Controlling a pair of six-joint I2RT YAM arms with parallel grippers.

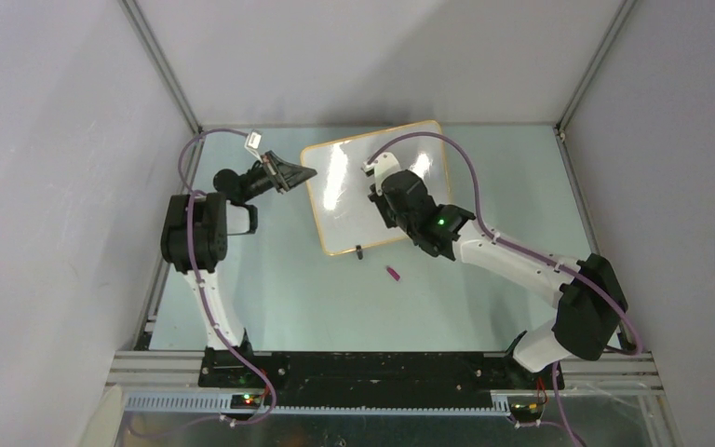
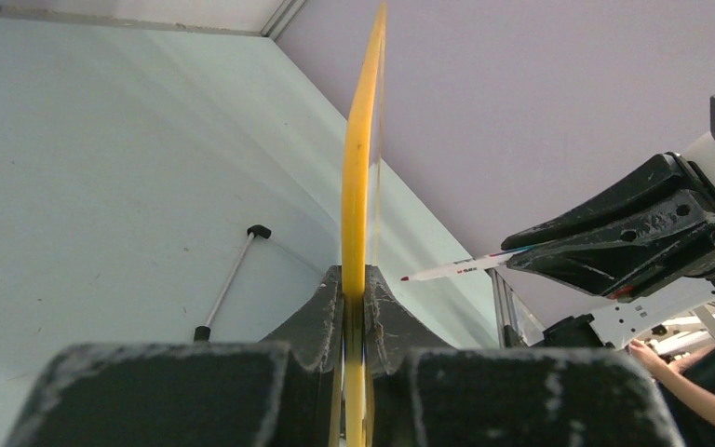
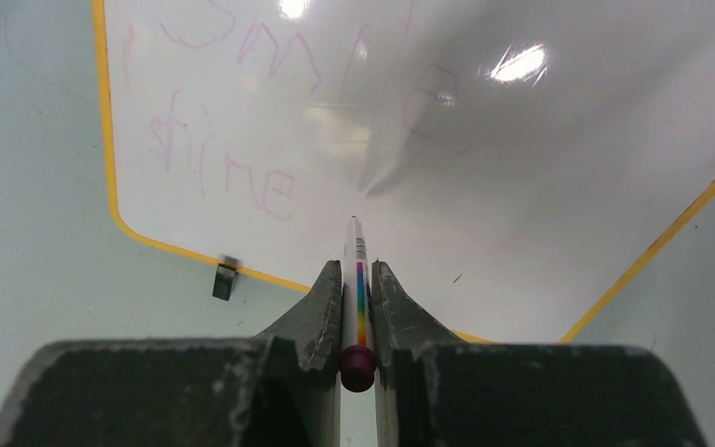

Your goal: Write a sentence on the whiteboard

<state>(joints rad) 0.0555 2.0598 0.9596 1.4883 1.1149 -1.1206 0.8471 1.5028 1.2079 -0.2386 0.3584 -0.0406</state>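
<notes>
The whiteboard (image 1: 349, 200), white with an orange-yellow frame, is held up above the middle back of the table. Faint pink writing (image 3: 228, 158) covers its left part. My left gripper (image 1: 287, 175) is shut on the board's left edge, and in the left wrist view that yellow edge (image 2: 363, 168) runs straight up from my left gripper (image 2: 355, 279). My right gripper (image 1: 379, 186) hangs over the board. It is shut on a white marker with a rainbow stripe (image 3: 357, 270) held in my right gripper (image 3: 357, 279). The marker (image 2: 456, 268) has its red tip a small gap off the board's face.
A small purple cap (image 1: 394, 273) lies on the table just in front of the board. A black clip foot (image 3: 225, 277) sits on the board's near edge. On the far side of the edge-on board a thin pale rod with black ends (image 2: 228, 284) shows. Grey walls enclose the table.
</notes>
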